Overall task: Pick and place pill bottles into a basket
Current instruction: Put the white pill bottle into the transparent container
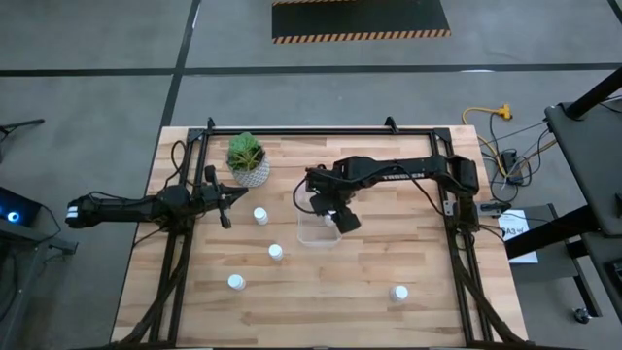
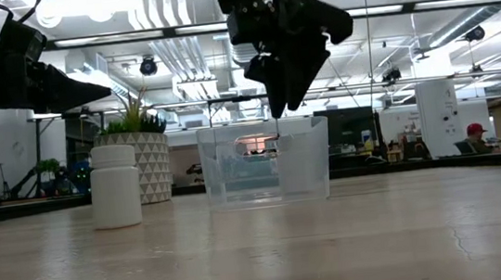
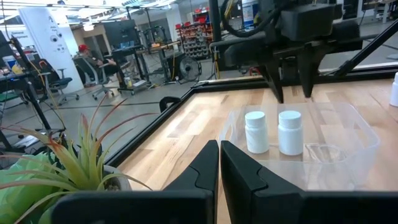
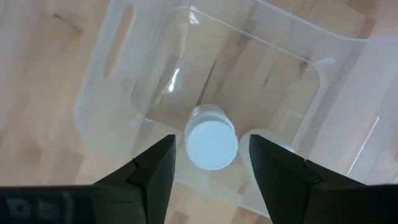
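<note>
The clear basket (image 1: 316, 230) stands at the table's middle, with two white pill bottles upright in it (image 3: 256, 131) (image 3: 290, 132). My right gripper (image 1: 340, 216) hangs open above the basket, fingers pointing down. They stand on either side of one bottle's cap (image 4: 211, 145), apart from it. My left gripper (image 1: 225, 209) is shut and empty, left of the basket, near the plant. Several bottles stand upright on the table: one (image 1: 260, 215) near my left gripper, two nearer the front (image 1: 276, 252) (image 1: 235, 282), and one at the front right (image 1: 399, 292).
A white pot with a green plant (image 1: 248, 160) stands at the far left of the table, just beyond my left gripper. A black frame (image 1: 292, 131) runs along the table's far edge and sides. Bare wood lies between the basket and the front-right bottle.
</note>
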Controlling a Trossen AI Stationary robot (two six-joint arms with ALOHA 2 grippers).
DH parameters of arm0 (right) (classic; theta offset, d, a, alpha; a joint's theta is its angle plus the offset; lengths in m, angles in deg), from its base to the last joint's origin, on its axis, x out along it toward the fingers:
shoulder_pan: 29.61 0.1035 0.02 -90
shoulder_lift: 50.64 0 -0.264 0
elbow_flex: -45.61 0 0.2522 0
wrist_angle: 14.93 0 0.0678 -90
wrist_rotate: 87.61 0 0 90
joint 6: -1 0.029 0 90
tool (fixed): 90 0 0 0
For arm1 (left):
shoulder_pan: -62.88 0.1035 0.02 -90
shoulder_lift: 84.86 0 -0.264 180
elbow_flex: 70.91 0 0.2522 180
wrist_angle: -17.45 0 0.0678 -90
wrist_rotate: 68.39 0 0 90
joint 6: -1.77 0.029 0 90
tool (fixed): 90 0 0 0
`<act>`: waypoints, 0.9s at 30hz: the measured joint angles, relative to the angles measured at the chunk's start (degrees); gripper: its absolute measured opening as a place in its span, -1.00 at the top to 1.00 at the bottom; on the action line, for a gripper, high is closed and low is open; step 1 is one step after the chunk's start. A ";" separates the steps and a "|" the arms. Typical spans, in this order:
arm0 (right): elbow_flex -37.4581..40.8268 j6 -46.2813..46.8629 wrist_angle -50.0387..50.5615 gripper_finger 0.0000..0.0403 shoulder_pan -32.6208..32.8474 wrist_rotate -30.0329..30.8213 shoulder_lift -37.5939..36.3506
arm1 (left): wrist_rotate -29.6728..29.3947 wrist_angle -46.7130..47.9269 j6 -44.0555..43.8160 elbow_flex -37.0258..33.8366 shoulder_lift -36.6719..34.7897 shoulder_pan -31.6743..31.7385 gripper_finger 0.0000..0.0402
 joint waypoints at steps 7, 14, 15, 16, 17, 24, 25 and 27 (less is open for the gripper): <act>-1.12 3.47 5.34 0.04 4.16 -2.34 0.00 | 0.00 -0.01 0.01 0.01 0.00 0.02 1.00; -0.60 8.97 7.73 0.04 10.75 -3.89 -0.11 | 0.00 -0.01 0.01 0.00 -0.01 0.02 1.00; -0.44 9.65 7.76 0.04 11.85 -3.87 -0.11 | 0.00 -0.01 -0.01 0.00 -0.01 -0.01 1.00; -0.34 10.18 7.74 0.04 12.94 -3.91 -0.11 | 0.00 -0.02 0.00 0.01 0.00 0.01 1.00; -0.29 10.82 7.89 0.04 14.05 -3.89 -0.11 | 0.00 0.00 0.01 0.00 -0.01 0.02 1.00; -0.26 16.87 10.99 0.04 20.83 -3.85 -0.11 | 0.00 0.00 0.00 0.00 -0.01 0.02 1.00; -0.19 17.75 11.22 0.04 21.67 -3.82 -0.11 | 0.00 -0.02 -0.01 0.00 -0.01 -0.01 1.00; -0.07 19.14 11.15 0.04 23.34 -3.82 -0.13 | 0.00 -0.02 -0.01 0.02 -0.01 0.02 1.00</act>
